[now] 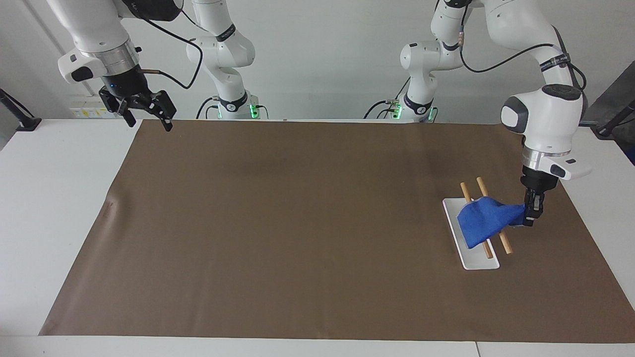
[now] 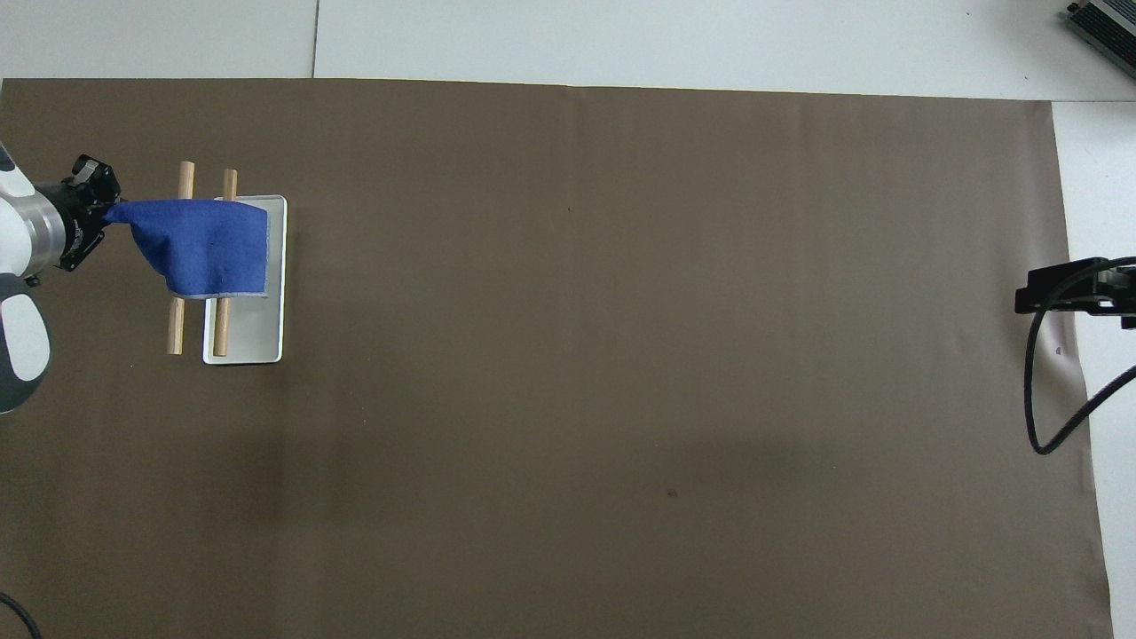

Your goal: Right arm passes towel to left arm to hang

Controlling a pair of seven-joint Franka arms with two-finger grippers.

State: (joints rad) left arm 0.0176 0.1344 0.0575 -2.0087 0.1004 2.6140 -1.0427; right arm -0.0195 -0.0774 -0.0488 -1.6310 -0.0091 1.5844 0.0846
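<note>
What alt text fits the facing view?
The left hand, shut on one corner of the blue towel, drapes it over two wooden rods above a white tray. The right hand waits open at the brown mat's side edge.

High facing camera and steep overhead camera, both over the brown mat point(image 1: 297, 223).
</note>
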